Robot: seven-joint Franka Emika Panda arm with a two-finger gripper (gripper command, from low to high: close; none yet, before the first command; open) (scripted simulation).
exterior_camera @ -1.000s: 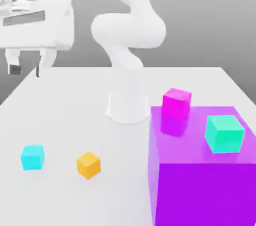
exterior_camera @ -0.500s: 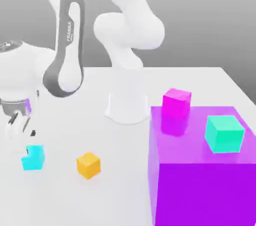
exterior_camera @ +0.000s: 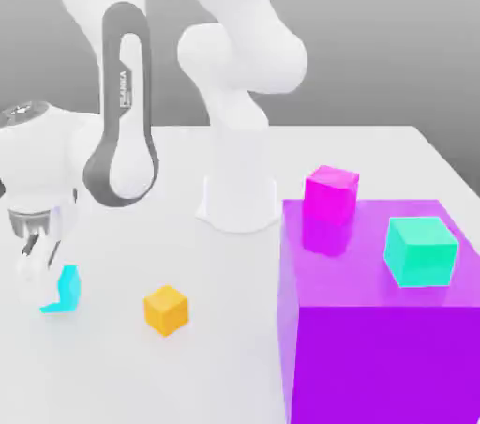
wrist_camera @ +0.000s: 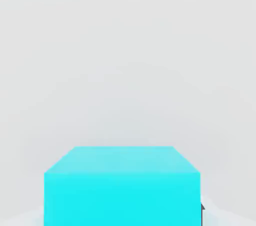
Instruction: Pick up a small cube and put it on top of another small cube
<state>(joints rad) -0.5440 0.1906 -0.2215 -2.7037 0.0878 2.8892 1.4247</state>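
Your gripper (exterior_camera: 42, 277) is clamped on the sky-cyan cube (exterior_camera: 66, 289) (just above the white table (exterior_camera: 122, 356)). The orange cube (exterior_camera: 166, 310) sits nearby.

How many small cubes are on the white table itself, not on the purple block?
1: the orange cube. The sky-cyan cube at the exterior view's left, at the gripper, is held just above the table. The arm may hide others.

Bright, even, diffuse light in both renders

The white table (exterior_camera: 122, 366) shows hardly any cast shadow; the purple block (exterior_camera: 375, 319) mirrors the magenta cube (exterior_camera: 330, 192) on its glossy top. Edges look slightly soft, the grey backdrop (exterior_camera: 394, 28) graded, with no glare.
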